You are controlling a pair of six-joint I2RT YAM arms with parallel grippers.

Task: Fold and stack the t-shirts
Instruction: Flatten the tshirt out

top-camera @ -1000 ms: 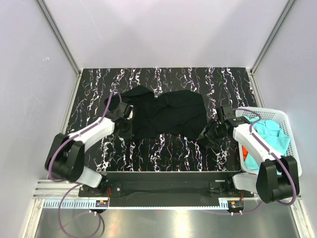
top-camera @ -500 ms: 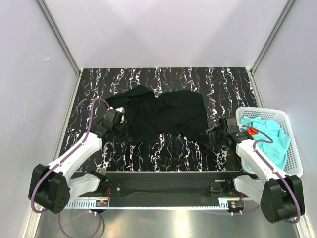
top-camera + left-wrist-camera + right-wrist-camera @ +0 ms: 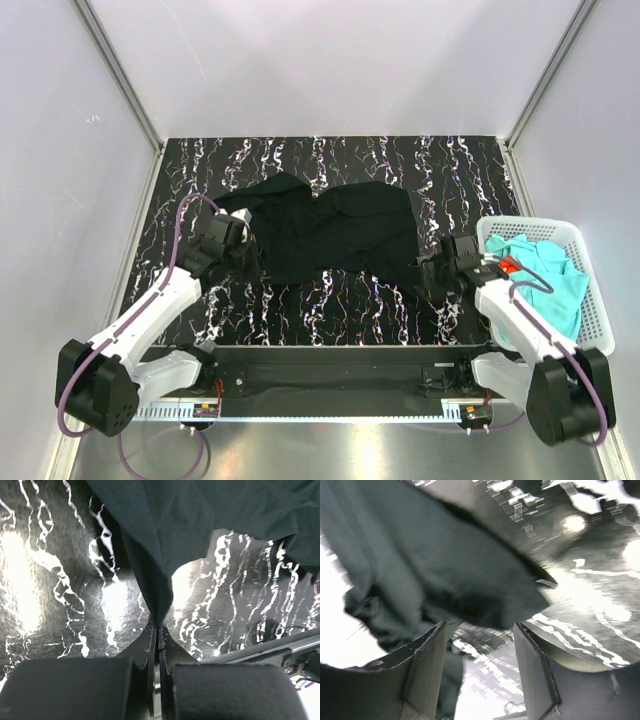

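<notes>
- A black table (image 3: pixel 350 300) veined with white filled the floor of a white-walled cell; a white lattice basket (image 3: pixel 597 300) sat at its right edge.
- The black t-shirt (image 3: pixel 345 232) lay crumpled mid-table, its long axis running left to right between the two arms.
- Which way its neck pointed could not be told: the cloth was bunched and no collar showed.
- The left gripper (image 3: pixel 158 630) was pressed together, pinching a fold at the shirt's left edge; the cloth rose taut from the fingertips.
- The right gripper (image 3: pixel 480 630) stood spread at the shirt's right end, with bare table between its fingers and rumpled cloth just beyond their tips; that view was blurred.
- Turquoise t-shirts (image 3: pixel 552 278) were heaped in the basket, and an orange-red one (image 3: pixel 508 265) showed only as a sliver beside the right arm.
- From above, both sets of fingertips merged into the dark cloth and tabletop.
</notes>
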